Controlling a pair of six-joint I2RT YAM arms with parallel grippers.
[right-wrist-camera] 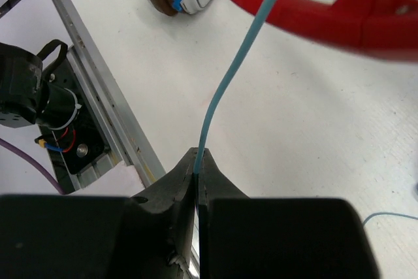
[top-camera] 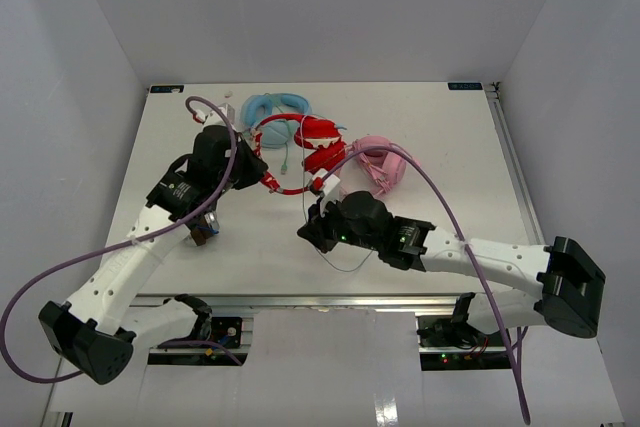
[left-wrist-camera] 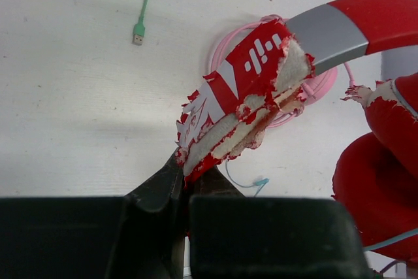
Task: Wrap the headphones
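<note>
Left claw (left-wrist-camera: 185, 173) clamps the crumbling padded headband (left-wrist-camera: 261, 63) of the headphones (top-camera: 320, 134) mid-table, right claw (right-wrist-camera: 198, 158) pinches their thin cable (right-wrist-camera: 225, 89); band probably stiff but flaking, cable limp and slippery, so sound band seems safest.

From above and behind, we look down on the whole table (top-camera: 420, 117). Our left wrist view sits close against the headphones (left-wrist-camera: 261, 57), facing down. Our right wrist view faces leftward along the near rail (right-wrist-camera: 98, 76). All three share the headphones.
</note>
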